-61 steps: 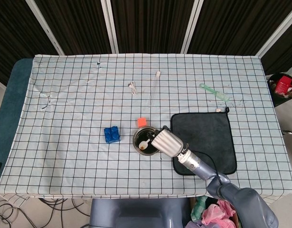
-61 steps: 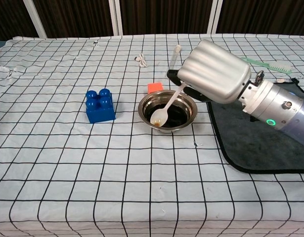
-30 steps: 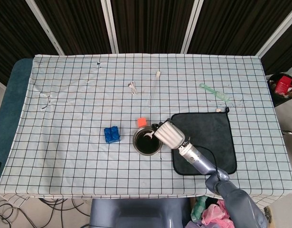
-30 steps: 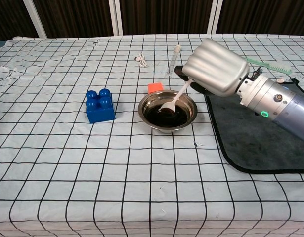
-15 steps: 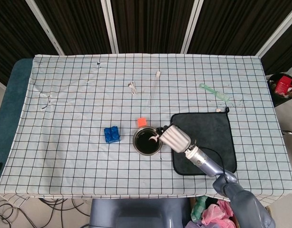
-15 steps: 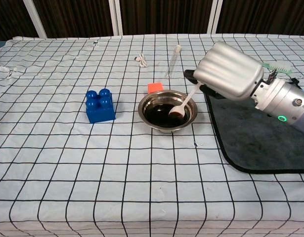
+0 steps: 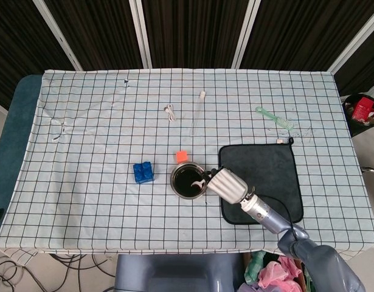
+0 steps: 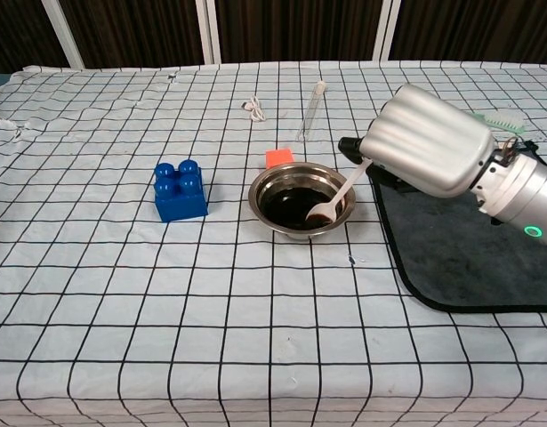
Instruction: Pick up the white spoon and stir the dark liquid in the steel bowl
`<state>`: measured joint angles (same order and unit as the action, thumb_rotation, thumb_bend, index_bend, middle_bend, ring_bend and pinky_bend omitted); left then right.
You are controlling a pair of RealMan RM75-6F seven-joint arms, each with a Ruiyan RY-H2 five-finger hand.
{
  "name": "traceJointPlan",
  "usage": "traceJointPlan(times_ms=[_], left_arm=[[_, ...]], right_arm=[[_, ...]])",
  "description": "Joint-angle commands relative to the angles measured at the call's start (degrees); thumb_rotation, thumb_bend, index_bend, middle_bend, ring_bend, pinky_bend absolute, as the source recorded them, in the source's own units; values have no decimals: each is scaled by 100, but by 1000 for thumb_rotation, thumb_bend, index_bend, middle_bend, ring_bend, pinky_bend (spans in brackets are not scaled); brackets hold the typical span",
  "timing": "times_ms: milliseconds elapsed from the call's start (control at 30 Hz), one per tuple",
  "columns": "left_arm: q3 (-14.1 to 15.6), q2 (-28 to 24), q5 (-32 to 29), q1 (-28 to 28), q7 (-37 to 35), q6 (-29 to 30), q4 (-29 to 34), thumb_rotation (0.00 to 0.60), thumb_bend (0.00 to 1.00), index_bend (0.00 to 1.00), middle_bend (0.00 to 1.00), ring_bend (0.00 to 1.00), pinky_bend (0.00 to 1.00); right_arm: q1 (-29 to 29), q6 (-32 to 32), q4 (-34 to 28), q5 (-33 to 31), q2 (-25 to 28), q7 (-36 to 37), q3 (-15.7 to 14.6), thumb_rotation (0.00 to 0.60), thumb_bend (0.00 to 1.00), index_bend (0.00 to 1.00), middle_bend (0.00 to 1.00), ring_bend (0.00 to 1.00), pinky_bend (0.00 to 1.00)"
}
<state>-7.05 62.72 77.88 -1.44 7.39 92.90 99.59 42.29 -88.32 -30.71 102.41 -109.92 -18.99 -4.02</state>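
The steel bowl [image 8: 299, 201] [image 7: 187, 180] holds dark liquid and stands mid-table. My right hand [image 8: 426, 152] [image 7: 228, 185] hovers at the bowl's right side and holds the white spoon [image 8: 338, 196] [image 7: 198, 183] by its handle. The handle slants down to the left, and the spoon's bowl end dips into the liquid near the right rim. My left hand appears in neither view.
A blue toy block [image 8: 180, 189] stands left of the bowl and a small orange cube [image 8: 278, 157] just behind it. A dark cloth mat [image 8: 469, 253] lies under my right forearm. Farther back lie a clear tube [image 8: 313, 108], a small white cable [image 8: 254, 108] and a green brush [image 7: 273, 117].
My right hand carried the spoon through the liquid, from the bowl's front left to its back and over to the right rim, while the hand itself drifted right.
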Motion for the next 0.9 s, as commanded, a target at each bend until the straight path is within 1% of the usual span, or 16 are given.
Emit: traceJointPlan(times_ms=[33,200,433,633,900], left_arm=[[-3,0,-3,-5,-1,9,1,600,195,99,5,0,0],[5,1,5,0,11,-4,4,600,195,99,5,0,0],[1,-5,10,1,-25,-8,-1,600,195,99,5,0,0],[-7,-13,5,-7,-41,7,-4,600,195,99,5,0,0],[-15,-19,-1,-16,-50,24,-3,600,195,99,5,0,0]], right_arm=[[-15,-31,-234,63,91,-114,-31,600,388,718,817,1000,1000],[36,42,-507,90,92,-232,5,600,390,719,817,1000,1000],[209,169,-605,43,-140,-282,210,600,391,721,817,1000,1000],[339,389,-250,-111,-433,-225,413,600,391,721,817,1000,1000],[428,504,373,-255,-665,-34,548,600,391,725,817,1000,1000]])
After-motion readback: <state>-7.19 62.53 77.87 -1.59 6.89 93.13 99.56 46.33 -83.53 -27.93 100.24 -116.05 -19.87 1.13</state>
